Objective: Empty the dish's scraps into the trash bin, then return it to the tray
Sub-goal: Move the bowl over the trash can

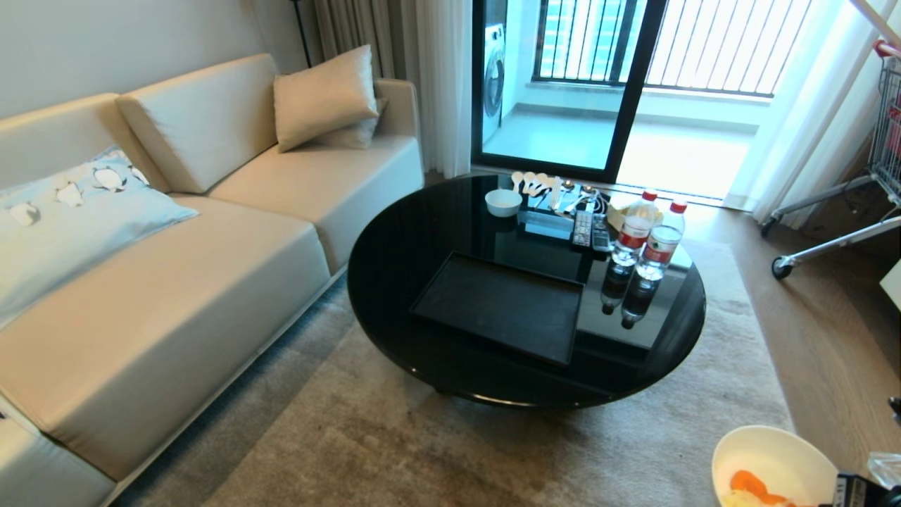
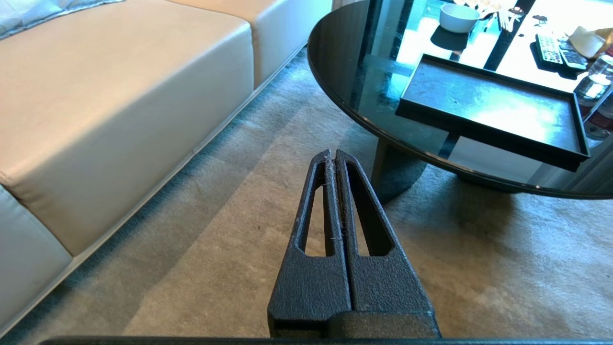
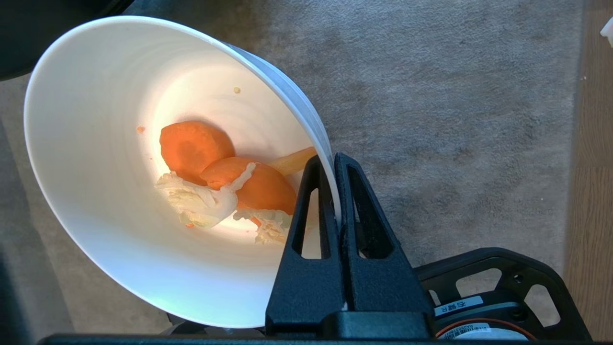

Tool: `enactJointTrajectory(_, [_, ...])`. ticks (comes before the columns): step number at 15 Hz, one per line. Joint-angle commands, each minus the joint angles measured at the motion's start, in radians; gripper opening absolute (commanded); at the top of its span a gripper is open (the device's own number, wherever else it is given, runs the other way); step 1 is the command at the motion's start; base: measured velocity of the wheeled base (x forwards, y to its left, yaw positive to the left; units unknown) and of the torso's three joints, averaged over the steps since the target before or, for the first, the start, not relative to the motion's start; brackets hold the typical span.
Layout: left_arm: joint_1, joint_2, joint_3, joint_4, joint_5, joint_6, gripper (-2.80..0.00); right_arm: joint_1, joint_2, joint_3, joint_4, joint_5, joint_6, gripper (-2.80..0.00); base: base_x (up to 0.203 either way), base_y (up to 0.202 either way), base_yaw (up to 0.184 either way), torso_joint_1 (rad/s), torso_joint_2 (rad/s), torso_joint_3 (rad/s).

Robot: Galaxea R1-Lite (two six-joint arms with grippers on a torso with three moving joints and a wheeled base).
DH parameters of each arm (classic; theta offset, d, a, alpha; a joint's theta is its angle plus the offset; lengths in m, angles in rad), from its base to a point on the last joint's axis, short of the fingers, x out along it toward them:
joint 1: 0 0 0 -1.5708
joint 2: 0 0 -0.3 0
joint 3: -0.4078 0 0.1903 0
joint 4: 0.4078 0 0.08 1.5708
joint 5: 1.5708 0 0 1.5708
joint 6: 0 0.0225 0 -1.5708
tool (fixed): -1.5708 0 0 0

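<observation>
The dish (image 1: 774, 461), a white deep bowl, hangs over the carpet at the head view's bottom right, off the table. My right gripper (image 3: 331, 160) is shut on its rim (image 3: 321, 143), one finger inside and one outside. The bowl appears tipped in the right wrist view. The scraps (image 3: 215, 177), orange slices and pale pieces, lie in its bottom, also seen as scraps (image 1: 750, 486). The black tray (image 1: 500, 306) lies bare on the round table, also seen as the tray (image 2: 488, 110). My left gripper (image 2: 331, 154) is shut and holds nothing, high over the carpet. The trash bin barely shows, at the head view's bottom right edge.
The glossy round black table (image 1: 394, 267) carries a small white bowl (image 1: 503, 202), spoons (image 1: 533, 181), remotes (image 1: 590, 231) and two water bottles (image 1: 644, 243). A beige sofa (image 1: 176, 282) runs along the left. A wheeled cart (image 1: 838, 211) stands at the far right.
</observation>
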Motion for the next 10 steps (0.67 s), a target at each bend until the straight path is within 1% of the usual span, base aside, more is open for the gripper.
enactJointTrajectory(1, [0.0,0.0,0.0,0.0,0.001,-0.001,-2.8,0.001,0.006,-0.002,0.005,-0.004,0.019,-2.8,0.0,0.0,0.0,0.0,0.0,0.0])
enactJointTrajectory(3, [0.0,0.0,0.0,0.0,0.001,-0.001,-2.8,0.001,0.005,-0.002,0.008,-0.004,0.025,-2.8,0.0,0.0,0.0,0.0,0.0,0.0])
enactJointTrajectory(4, [0.0,0.0,0.0,0.0,0.001,-0.001,-2.8,0.001,0.004,-0.004,0.008,-0.004,0.027,-2.8,-0.003,0.005,-0.066,-0.003,0.0,0.002])
enactJointTrajectory(6, [0.0,0.0,0.0,0.0,0.001,-0.001,-2.8,-0.001,0.002,-0.002,0.01,-0.004,0.028,-2.8,-0.005,0.004,-0.136,0.002,0.0,0.003])
enactJointTrajectory(10, [0.0,0.0,0.0,0.0,0.001,-0.001,-2.8,-0.004,0.002,-0.004,0.01,-0.008,0.029,-2.8,0.0,0.011,-0.171,0.004,0.0,0.003])
